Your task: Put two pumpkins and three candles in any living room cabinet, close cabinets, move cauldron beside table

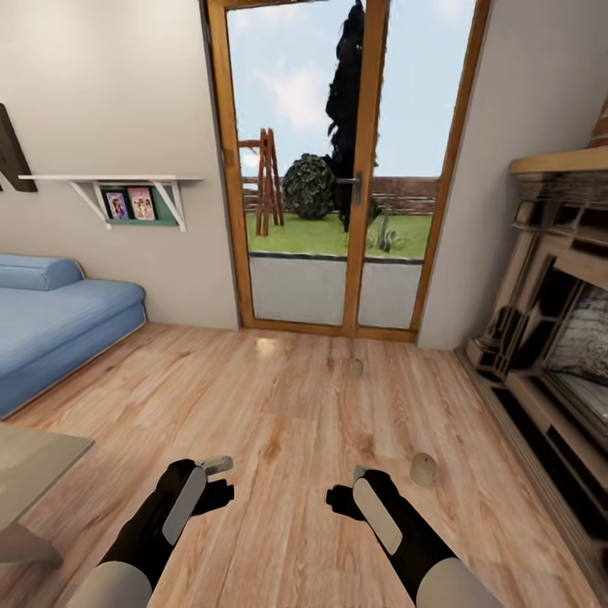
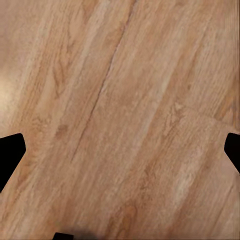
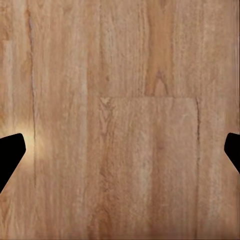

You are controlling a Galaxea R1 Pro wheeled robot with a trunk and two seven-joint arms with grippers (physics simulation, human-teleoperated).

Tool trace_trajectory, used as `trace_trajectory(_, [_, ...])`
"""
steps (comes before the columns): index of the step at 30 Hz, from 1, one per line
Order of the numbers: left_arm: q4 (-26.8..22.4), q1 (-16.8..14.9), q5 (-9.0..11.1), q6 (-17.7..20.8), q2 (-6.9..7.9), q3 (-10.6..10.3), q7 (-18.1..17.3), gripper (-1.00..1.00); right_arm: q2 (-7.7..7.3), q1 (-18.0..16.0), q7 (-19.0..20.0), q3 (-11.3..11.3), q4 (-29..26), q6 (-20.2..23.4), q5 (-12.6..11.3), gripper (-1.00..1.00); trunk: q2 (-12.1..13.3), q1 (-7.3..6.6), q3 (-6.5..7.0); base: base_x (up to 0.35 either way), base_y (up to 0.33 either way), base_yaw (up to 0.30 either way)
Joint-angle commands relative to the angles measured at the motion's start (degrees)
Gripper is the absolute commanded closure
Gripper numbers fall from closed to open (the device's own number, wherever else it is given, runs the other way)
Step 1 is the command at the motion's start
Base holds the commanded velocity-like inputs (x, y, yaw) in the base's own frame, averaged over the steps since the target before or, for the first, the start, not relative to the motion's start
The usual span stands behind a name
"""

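Ahead, two candles [image 1: 423, 469] [image 1: 356, 368] sit on the wood floor [image 1: 279, 397]; left pincer [image 2: 120, 150] and right pincer [image 3: 120, 150] both spread wide, empty

Head view: high, looking forward and down across the wood floor [image 1: 279, 397] toward the glass door [image 1: 338, 169], sofa [image 1: 59, 329] at left, fireplace [image 1: 549, 338] at right, both arms low in front. Left wrist view: close above the floor [image 2: 120, 110], facing straight down, planks running diagonally, black fingertips [image 2: 10, 155] at the picture's edges. Right wrist view: same closeness, facing down, planks [image 3: 120, 120] running straight. All three share the floor.
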Motion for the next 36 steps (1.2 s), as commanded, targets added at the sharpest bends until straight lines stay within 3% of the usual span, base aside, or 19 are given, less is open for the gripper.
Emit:
trace_trajectory(1, [-0.08, -0.01, 0.61, 0.12, 0.02, -0.08, 0.56, -1.0, -0.01, -0.06, -0.58, 0.18, -0.04, 0.03, -0.6, -1.0, -0.03, -0.01, -0.03, -0.041, 0.0, -0.275])
trace_trajectory(36, [-0.15, -0.01, 0.51, 0.02, -0.33, -1.07, 0.57, -1.0, -0.09, -0.06, -0.15, 0.18, -0.04, -0.05, -0.63, -1.0, -0.03, -0.01, 1.02, -0.002, 0.0, -0.276])
